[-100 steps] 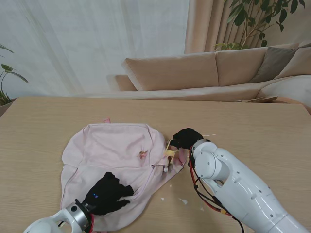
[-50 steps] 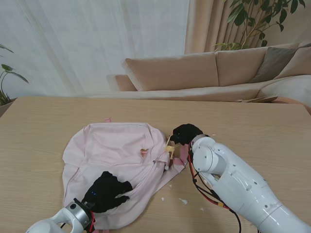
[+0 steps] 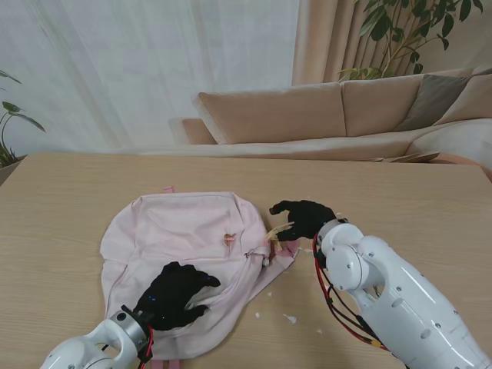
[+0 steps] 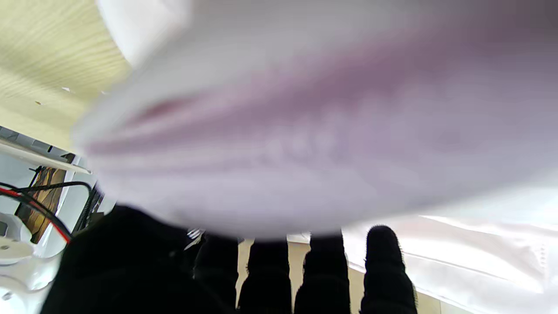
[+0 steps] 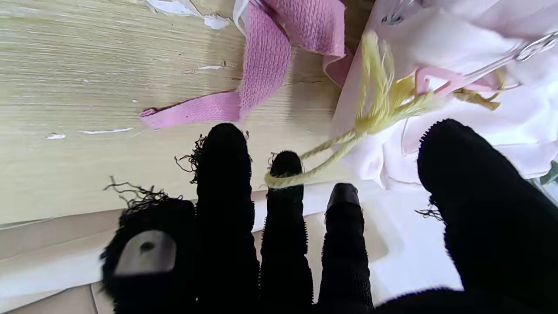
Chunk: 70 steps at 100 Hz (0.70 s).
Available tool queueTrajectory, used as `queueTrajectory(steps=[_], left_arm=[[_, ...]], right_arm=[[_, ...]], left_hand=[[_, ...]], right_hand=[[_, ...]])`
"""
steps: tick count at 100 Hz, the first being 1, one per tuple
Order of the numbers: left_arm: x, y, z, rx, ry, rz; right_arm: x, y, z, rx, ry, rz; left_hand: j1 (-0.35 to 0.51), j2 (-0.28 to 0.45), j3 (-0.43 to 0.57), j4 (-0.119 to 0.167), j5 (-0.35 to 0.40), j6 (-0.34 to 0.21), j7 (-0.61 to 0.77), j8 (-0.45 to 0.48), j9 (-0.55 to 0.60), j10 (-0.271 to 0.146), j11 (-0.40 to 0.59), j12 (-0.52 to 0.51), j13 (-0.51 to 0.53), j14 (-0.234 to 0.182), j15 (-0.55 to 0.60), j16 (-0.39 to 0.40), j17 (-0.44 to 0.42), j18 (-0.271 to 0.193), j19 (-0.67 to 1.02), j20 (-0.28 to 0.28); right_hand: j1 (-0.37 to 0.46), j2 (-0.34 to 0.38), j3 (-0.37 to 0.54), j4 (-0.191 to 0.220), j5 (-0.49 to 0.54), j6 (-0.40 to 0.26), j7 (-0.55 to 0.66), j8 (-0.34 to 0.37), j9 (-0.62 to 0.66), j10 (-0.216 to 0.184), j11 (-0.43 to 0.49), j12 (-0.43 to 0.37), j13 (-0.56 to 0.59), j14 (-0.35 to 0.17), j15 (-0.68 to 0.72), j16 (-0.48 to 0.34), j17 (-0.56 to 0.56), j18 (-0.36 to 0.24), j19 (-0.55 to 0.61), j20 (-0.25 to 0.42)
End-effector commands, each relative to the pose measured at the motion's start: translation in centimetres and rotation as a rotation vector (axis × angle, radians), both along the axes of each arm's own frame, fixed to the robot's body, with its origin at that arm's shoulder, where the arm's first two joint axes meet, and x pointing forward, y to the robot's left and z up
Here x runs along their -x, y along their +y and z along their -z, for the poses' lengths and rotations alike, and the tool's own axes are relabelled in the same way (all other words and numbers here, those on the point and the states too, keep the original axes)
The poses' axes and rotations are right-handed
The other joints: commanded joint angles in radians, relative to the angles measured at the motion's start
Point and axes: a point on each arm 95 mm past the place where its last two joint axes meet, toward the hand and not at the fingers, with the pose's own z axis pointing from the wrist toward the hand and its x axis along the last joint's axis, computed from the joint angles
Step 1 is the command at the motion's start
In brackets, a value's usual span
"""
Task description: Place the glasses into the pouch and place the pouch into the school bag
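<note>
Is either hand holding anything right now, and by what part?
The right hand has the yellow zipper cord of the school bag looped over one finger, fingers spread. The left hand rests on the bag, gripping nothing visible.

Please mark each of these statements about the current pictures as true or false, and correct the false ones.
1. The school bag lies flat on the wooden table. True.
2. The left hand is raised well clear of the bag. False: it rests on the bag's part nearer to me, with its fingers spread.
3. A yellow cord runs from the bag's zipper to one finger of the right hand. True: it is looped over a fingertip in the right wrist view.
4. The glasses lie on the table to the right of the bag. False: no glasses or pouch can be seen in any view.
5. The right hand is at the bag's left edge. False: it is at the bag's right edge.
</note>
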Motion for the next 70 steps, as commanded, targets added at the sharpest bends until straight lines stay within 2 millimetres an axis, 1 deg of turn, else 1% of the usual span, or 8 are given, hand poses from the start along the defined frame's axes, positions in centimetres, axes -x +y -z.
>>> queueTrajectory(steps=[1,10,26,35,47,51,62,70], left_arm=[[-0.2,-0.1,-0.6,-0.008,0.006,0.002],[-0.5,0.0,-0.9,-0.018,0.013,0.005],[-1.0,0.5,-1.8,0.057,0.028,-0.014],[-1.3,0.8,-2.6,0.122,0.039,-0.033],[-1.8,1.2,-3.5,0.161,0.026,-0.059],[-2.0,1.4,-3.7,0.166,0.020,-0.069],[-2.3,1.8,-4.2,0.189,0.014,-0.091],[-2.5,2.0,-4.4,0.199,0.006,-0.102]], right_arm=[[0.8,0.1,0.3,0.009,0.015,-0.020],[1.5,0.1,0.0,0.038,0.000,-0.044],[2.9,0.3,-0.7,0.057,-0.040,-0.077],[3.7,0.4,-1.1,0.047,-0.055,-0.079],[4.4,0.4,-1.3,-0.015,-0.063,-0.059],[4.5,0.4,-1.3,-0.058,-0.061,-0.047],[4.6,0.2,-1.2,-0.144,-0.071,-0.029],[4.7,0.2,-1.1,-0.201,-0.083,-0.028]], left_hand=[[-0.036,-0.040,0.052,0.025,-0.052,-0.006,-0.039,-0.023,-0.044,-0.021,-0.042,-0.037,-0.042,-0.017,-0.051,-0.038,-0.011,-0.020,-0.080,-0.017],[-0.089,-0.052,0.046,0.022,-0.080,-0.001,-0.074,-0.040,-0.102,-0.032,-0.088,-0.070,-0.069,-0.020,-0.100,-0.063,-0.011,-0.024,-0.163,-0.016],[-0.211,-0.033,-0.004,0.008,-0.090,0.004,-0.103,-0.052,-0.116,-0.030,-0.121,-0.090,-0.078,-0.018,-0.146,-0.078,-0.030,-0.032,-0.199,-0.005],[-0.226,-0.003,-0.059,0.005,-0.073,-0.002,-0.114,-0.056,-0.112,-0.027,-0.124,-0.091,-0.081,-0.018,-0.167,-0.077,-0.045,-0.041,-0.212,0.001],[-0.215,0.032,-0.142,0.014,-0.055,-0.005,-0.126,-0.056,-0.107,-0.019,-0.135,-0.094,-0.078,-0.016,-0.192,-0.074,-0.055,-0.045,-0.222,0.008],[-0.209,0.036,-0.153,0.017,-0.058,-0.008,-0.129,-0.057,-0.110,-0.018,-0.137,-0.095,-0.079,-0.015,-0.195,-0.073,-0.057,-0.046,-0.224,0.008],[-0.203,0.039,-0.156,0.018,-0.057,-0.013,-0.134,-0.058,-0.109,-0.020,-0.139,-0.095,-0.080,-0.016,-0.198,-0.072,-0.064,-0.049,-0.229,0.006],[-0.200,0.040,-0.159,0.019,-0.055,-0.014,-0.136,-0.058,-0.106,-0.022,-0.139,-0.094,-0.078,-0.015,-0.200,-0.072,-0.065,-0.047,-0.230,0.005]], right_hand=[[0.024,-0.031,-0.007,-0.025,-0.062,-0.048,-0.023,-0.056,-0.108,0.047,-0.074,-0.070,-0.104,0.045,-0.112,-0.020,-0.138,0.053,0.038,0.082],[0.026,-0.029,-0.003,-0.028,-0.103,-0.036,-0.026,-0.084,-0.227,0.062,-0.148,-0.148,-0.274,0.079,-0.310,-0.087,-0.419,0.150,-0.194,0.197],[-0.024,0.021,-0.003,-0.022,-0.110,0.008,-0.028,-0.078,-0.319,0.070,-0.190,-0.185,-0.481,0.109,-0.566,-0.226,-0.742,0.214,-0.529,0.152],[-0.067,0.171,-0.050,-0.009,-0.088,0.023,-0.036,-0.058,-0.313,0.079,-0.198,-0.191,-0.527,0.107,-0.639,-0.275,-0.820,0.229,-0.645,0.100],[-0.099,0.407,-0.230,0.021,-0.066,0.022,-0.080,-0.030,-0.267,0.098,-0.226,-0.200,-0.424,0.150,-0.626,-0.286,-0.735,0.264,-0.638,0.072],[-0.107,0.431,-0.254,0.022,-0.063,-0.005,-0.095,-0.030,-0.250,0.067,-0.262,-0.216,-0.396,0.170,-0.633,-0.299,-0.705,0.278,-0.638,0.052],[-0.104,0.555,-0.346,0.024,-0.092,-0.103,-0.140,-0.054,-0.191,-0.100,-0.398,-0.269,-0.383,0.191,-0.664,-0.342,-0.695,0.296,-0.645,-0.020],[-0.091,0.626,-0.401,0.028,-0.107,-0.117,-0.153,-0.070,-0.167,-0.137,-0.442,-0.283,-0.356,0.196,-0.643,-0.341,-0.675,0.305,-0.610,-0.032]])
